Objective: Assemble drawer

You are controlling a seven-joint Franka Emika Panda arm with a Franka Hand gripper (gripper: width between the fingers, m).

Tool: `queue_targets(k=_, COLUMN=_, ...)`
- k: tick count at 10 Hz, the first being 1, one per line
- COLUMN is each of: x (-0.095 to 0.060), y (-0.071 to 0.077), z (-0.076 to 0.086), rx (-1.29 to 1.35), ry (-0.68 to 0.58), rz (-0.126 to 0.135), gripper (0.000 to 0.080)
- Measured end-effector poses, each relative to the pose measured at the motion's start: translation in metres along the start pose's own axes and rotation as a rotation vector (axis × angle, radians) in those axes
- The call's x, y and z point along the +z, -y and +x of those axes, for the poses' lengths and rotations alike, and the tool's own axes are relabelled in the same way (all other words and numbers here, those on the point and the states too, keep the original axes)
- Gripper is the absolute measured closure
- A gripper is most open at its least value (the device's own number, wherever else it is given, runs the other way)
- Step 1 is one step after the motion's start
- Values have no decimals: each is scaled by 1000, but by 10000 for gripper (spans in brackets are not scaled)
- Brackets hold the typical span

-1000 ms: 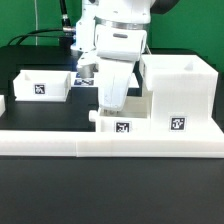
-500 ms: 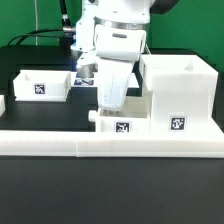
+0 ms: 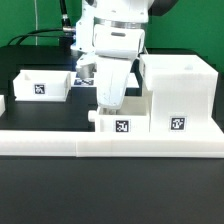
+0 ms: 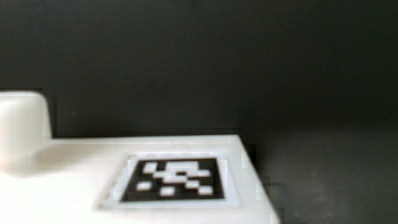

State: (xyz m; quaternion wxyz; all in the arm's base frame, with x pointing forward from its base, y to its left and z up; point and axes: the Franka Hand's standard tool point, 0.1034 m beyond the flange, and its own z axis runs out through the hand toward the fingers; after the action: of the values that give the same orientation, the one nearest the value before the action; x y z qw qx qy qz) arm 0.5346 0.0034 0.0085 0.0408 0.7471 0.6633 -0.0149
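Observation:
The tall white drawer casing (image 3: 180, 88) stands at the exterior view's right with a tag on its front. A small white tray (image 3: 122, 124) with a round knob (image 3: 93, 117) sits just left of the casing, against the long low wall. My gripper (image 3: 108, 104) reaches down onto this tray from above; its fingertips are hidden behind the tray's rim. The wrist view shows the tray's tagged face (image 4: 175, 178) and the knob (image 4: 22, 125) very close, with no fingers in sight. A second tray (image 3: 44, 85) lies at the left.
The long low white L-shaped wall (image 3: 110, 143) runs across the front. Black cables and arm parts stand behind the gripper. Another white part (image 3: 2, 103) shows at the far left edge.
The gripper and the tray beneath it have stayed in place. Nothing else has moved either.

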Motion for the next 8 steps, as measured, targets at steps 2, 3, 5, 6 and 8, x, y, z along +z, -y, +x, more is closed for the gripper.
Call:
queue_targets(k=2, x=0, y=0, z=-1, rx=9, ry=0, rz=0, gripper=757)
queue_targets(k=3, x=0, y=0, z=0, rx=5, ry=0, rz=-2, gripper=757)
queue_targets(k=5, x=-1, y=-1, z=1, rx=-5, ry=23, rz=1, gripper=757)
queue_targets(k=6, x=-1, y=-1, z=2, rx=8, ry=42, rz=6, gripper=757)
queue_targets(k=8, x=-2, y=-1, z=0, rx=22, ry=51, rz=7, gripper=757)
